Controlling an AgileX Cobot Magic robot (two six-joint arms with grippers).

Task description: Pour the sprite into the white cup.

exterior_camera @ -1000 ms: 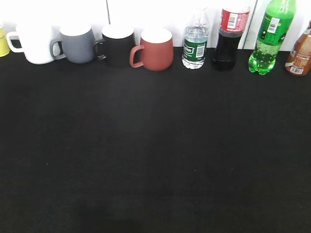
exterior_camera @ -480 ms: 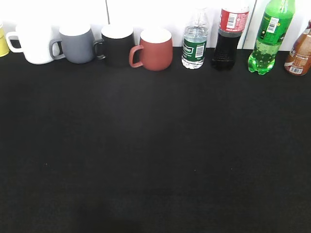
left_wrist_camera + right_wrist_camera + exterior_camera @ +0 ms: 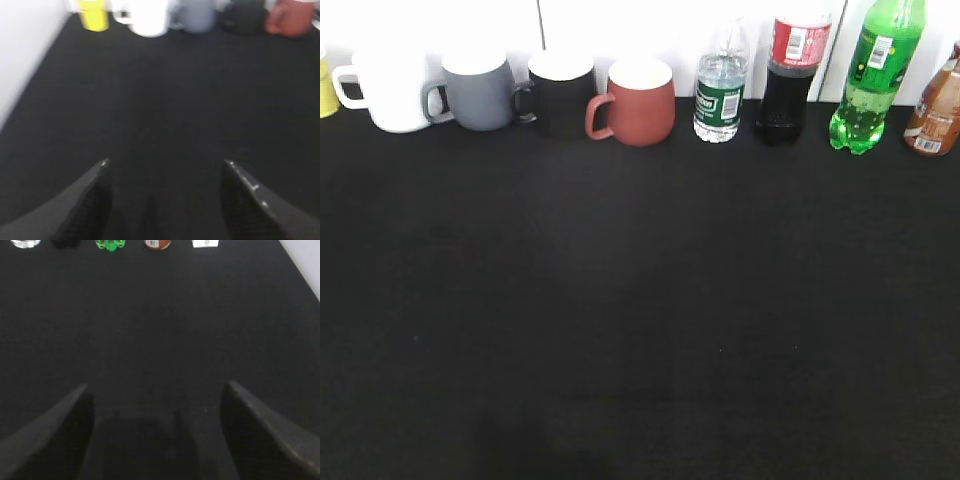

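Here, along the far edge of the black table (image 3: 640, 320), a row stands against the white wall: the white cup (image 3: 392, 92) near the left end, handle to the left, then a grey mug (image 3: 478, 92), a black mug (image 3: 560, 94), a red mug (image 3: 636, 101), a small water bottle (image 3: 721, 85), a cola bottle (image 3: 790, 78) and the sprite (image 3: 871, 80), upright near the right end. The left gripper (image 3: 165, 167) and the right gripper (image 3: 156, 390) both hang with fingers spread wide over bare cloth, holding nothing, well apart from the row.
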